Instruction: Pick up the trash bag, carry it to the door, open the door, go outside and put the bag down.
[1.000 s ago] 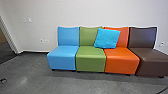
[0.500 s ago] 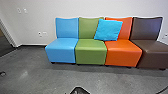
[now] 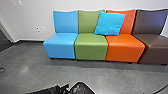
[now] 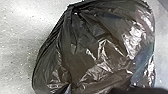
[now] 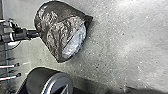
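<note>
Black plastic bag (image 4: 100,50) seen at left pincer (image 5: 35,33); on or above floor (image 5: 125,40), unclear | state of both pincers cannot be told | judged limp, slippery, tearable, weight uncertain | best taken by gathered folds (image 4: 73,10).

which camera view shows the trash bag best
Right wrist view: the trash bag fits in whole. Left wrist shows its creases larger but cuts it off; the head view catches a dark part at the bottom edge.

Has a black left arm (image 3: 47,90) with a pale band (image 5: 11,37), and a rounded black housing (image 5: 37,78) with a grey-rimmed cap (image 5: 61,86).
</note>
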{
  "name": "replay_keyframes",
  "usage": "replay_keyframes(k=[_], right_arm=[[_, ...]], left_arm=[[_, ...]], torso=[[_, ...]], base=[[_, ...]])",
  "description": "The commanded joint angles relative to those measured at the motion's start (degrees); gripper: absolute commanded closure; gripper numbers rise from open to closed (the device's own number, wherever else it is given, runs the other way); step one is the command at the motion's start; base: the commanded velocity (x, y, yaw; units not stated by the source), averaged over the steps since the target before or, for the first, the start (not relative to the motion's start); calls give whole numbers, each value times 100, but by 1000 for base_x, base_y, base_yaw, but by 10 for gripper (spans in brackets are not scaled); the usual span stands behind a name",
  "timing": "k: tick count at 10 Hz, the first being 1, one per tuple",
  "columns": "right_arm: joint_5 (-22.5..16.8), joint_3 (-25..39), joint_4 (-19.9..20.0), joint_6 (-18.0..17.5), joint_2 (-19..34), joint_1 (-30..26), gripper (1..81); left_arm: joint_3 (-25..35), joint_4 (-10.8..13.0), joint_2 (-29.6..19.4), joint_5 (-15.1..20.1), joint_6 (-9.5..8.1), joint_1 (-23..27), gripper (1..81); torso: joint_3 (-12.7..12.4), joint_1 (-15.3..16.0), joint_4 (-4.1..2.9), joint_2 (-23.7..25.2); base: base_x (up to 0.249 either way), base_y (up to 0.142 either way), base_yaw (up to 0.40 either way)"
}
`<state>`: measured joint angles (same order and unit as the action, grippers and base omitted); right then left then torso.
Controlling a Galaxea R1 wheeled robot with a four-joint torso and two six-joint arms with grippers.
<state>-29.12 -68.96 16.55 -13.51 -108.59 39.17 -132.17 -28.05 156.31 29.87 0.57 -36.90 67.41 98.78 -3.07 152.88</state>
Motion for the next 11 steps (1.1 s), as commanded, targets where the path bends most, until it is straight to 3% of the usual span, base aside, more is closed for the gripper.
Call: replay_keyframes(k=[1,2,3,4,7,8,11], right_arm=[[-304,95,181,-3,212,-563,10],[-304,95,181,-12,204,-571,10],[-296,86,181,-12,177,-554,10],[-296,77,181,-12,142,-562,10],[-296,112,181,-47,98,-572,10],[-296,103,181,-47,98,-563,10],[-296,139,181,-47,107,-537,10]], left_arm=[[-160,-34,137,459,4,592,10],[-195,-25,217,450,13,512,10],[-213,-51,305,415,13,355,10],[-300,-51,401,328,39,240,10],[-766,-60,665,257,66,170,10],[-915,-52,753,151,66,170,10],[-1434,-25,1008,-279,92,3,10]], torso=[[-2,92,0,182],[0,24,0,22],[350,48,0,59],[545,55,0,85],[907,55,0,87],[562,57,0,87],[756,61,0,85]], base=[[0,0,0],[0,0,0],[0,0,0],[0,0,0],[0,0,0],[0,0,0],[0,0,0]])
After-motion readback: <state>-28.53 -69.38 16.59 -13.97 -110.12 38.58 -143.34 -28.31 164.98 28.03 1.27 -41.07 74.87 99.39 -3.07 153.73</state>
